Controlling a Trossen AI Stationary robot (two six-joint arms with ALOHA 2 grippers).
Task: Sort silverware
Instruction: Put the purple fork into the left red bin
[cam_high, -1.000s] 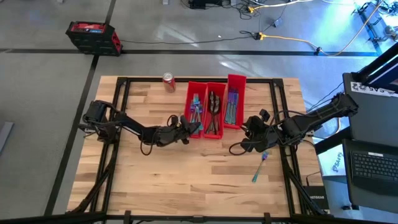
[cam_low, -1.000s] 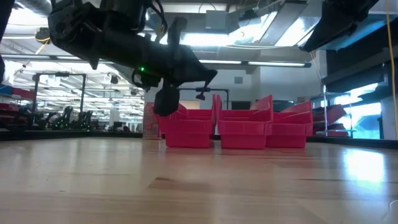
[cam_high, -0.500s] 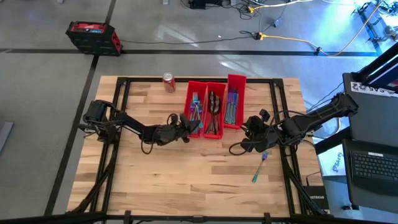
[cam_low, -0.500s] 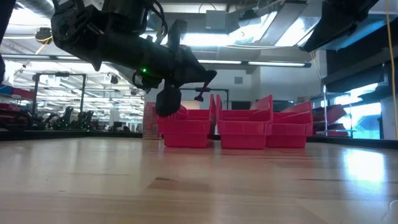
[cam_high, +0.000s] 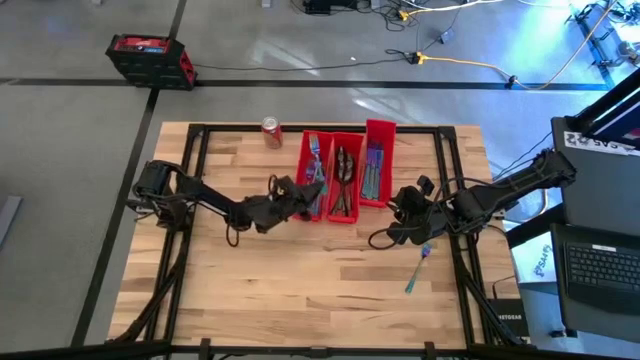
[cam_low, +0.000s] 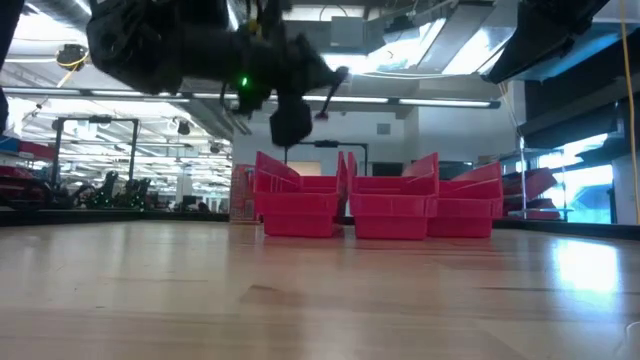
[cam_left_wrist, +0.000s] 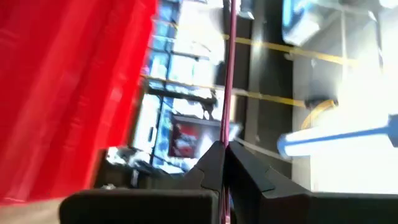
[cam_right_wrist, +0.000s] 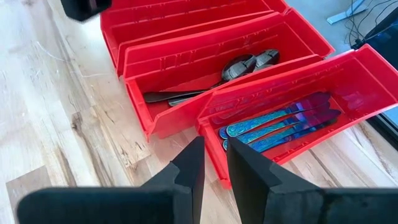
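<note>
Fingers: left gripper (cam_left_wrist: 225, 163) pinches a thin edge-on utensil (cam_left_wrist: 226, 81); right gripper (cam_right_wrist: 213, 163) nearly closed, empty.
Left bin (cam_high: 312, 176): forks.
Middle bin (cam_right_wrist: 205, 74): spoons (cam_right_wrist: 252, 62).
Right bin (cam_right_wrist: 292, 99): knives (cam_right_wrist: 280, 124).
Stray fork (cam_high: 417, 270): near-right on table (cam_high: 300, 290).
Handling: probably light, stiff, slippery; best gripped mid-handle.

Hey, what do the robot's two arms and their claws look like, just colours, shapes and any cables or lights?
Both arms are black and slim, built of jointed segments with loose black cables looping beside them. The left claw sits on a bulky dark wrist with a small green light, seen in the low view. The right claw has two flat, matte black fingers that taper to squared tips. No markings are readable.
</note>
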